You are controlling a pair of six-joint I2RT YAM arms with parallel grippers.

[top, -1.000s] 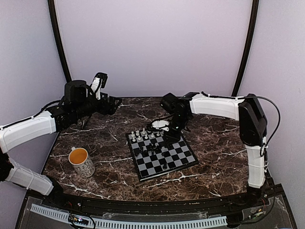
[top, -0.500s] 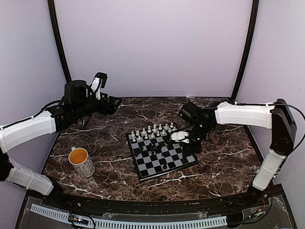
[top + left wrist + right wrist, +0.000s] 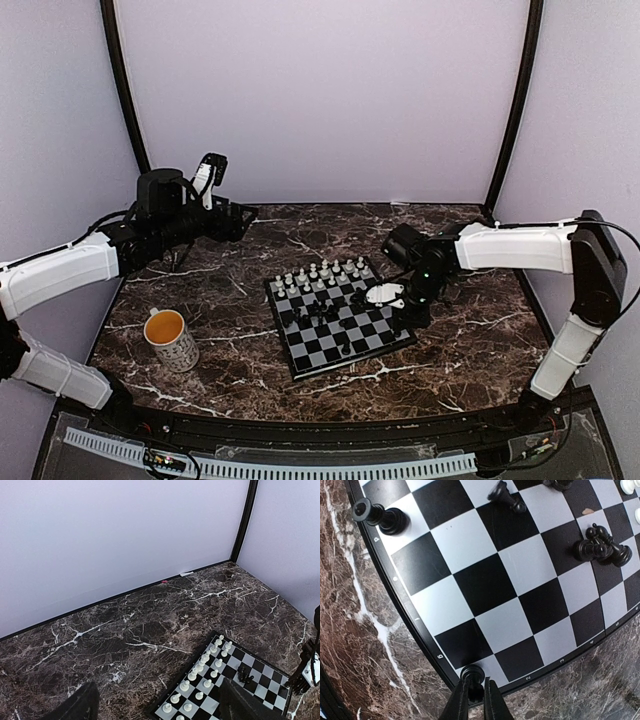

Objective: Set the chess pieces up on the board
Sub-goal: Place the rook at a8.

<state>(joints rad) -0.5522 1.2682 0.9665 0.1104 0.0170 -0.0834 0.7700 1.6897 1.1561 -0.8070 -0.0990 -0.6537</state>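
Currently judge the task at roughly half done. Find the white pieces (image 3: 322, 275) standing in two tidy rows along the far edge of the board (image 3: 372, 336); cannot confirm the full count at this size. Find the black pieces (image 3: 320, 310) unsorted: a loose group mid-board, plus a lone black piece (image 3: 345, 348) close to the near edge. See no black rows formed on the near side.

In the right wrist view, see the right hand (image 3: 476, 684) pinched narrow on a small black piece (image 3: 471, 672), right at the board's rim over a pale square near a corner. Cannot tell whether its base touches the square. Note in the same view a black rook (image 3: 380, 517) on an edge square and a knot of black figures (image 3: 600, 547) pressed against each other.

Note the left hand (image 3: 238, 217) spread wide and holding nothing, raised over the far-left worktop (image 3: 460, 330), well apart from the board. Note a mug (image 3: 172, 340) on the worktop left of the board.

Estimate what is left: seat and let go of the held piece, then carry the mid-board black ones to the two near ranks. Expect the touching knot to need care, as neighbours look likely to tip.
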